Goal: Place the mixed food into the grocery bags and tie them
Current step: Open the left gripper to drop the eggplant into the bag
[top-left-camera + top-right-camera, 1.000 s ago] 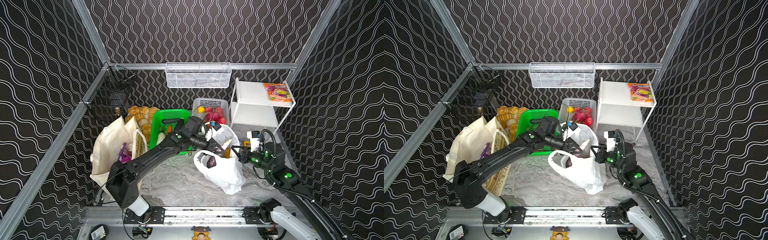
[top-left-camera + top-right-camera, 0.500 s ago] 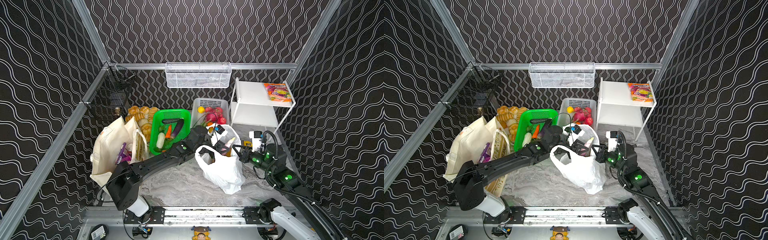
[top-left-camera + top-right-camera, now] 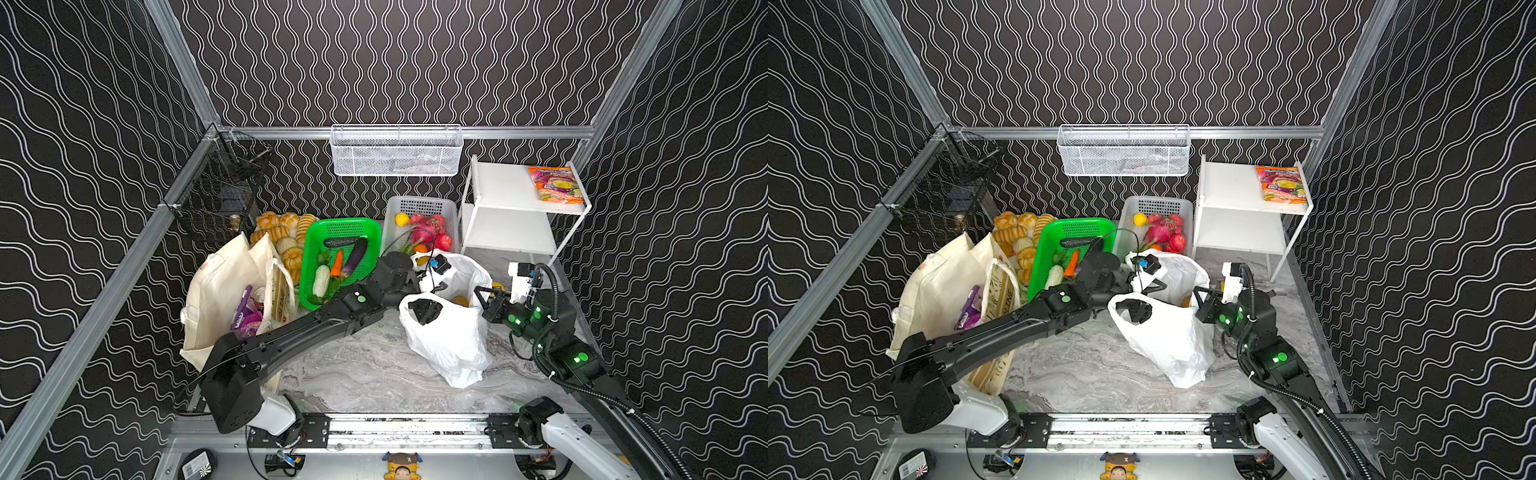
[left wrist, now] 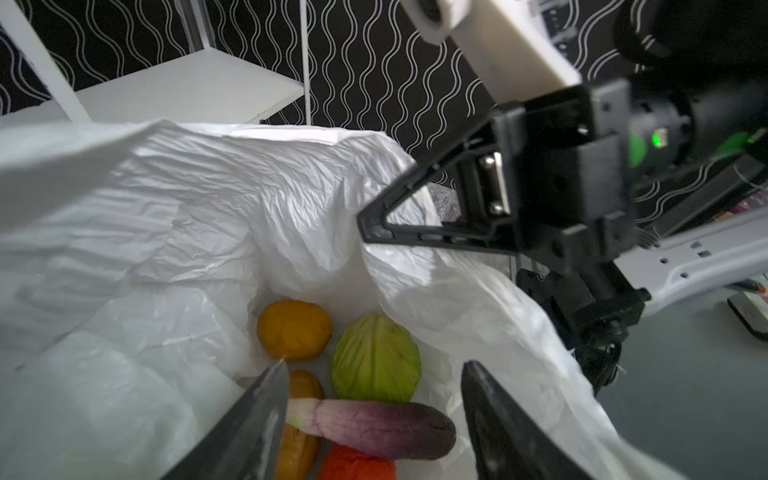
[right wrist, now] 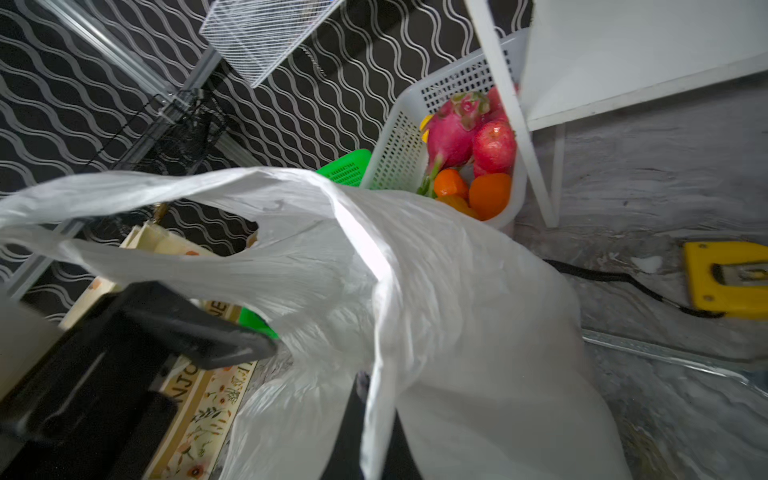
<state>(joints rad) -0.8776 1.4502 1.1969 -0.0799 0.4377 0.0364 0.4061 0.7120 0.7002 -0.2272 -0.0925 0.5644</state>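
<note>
left gripper (image 4: 374,365), fingers apart, hung over a green cabbage (image 4: 376,357) inside the white plastic carrier bag (image 3: 449,340); right gripper (image 4: 368,222) clamped its rim.

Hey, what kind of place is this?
Probably a robot lab cell staged for grocery bagging: patterned enclosure walls, a green basket of toy vegetables, left arm and right arm at a white plastic bag.

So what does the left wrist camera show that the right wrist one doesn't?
Only the left wrist camera looks inside the white plastic bag: a green cabbage, a purple vegetable and a yellow-orange one lie there. Only the right wrist camera shows the white basket with a dragon fruit and oranges. Both show that bag's crinkly film.
</note>
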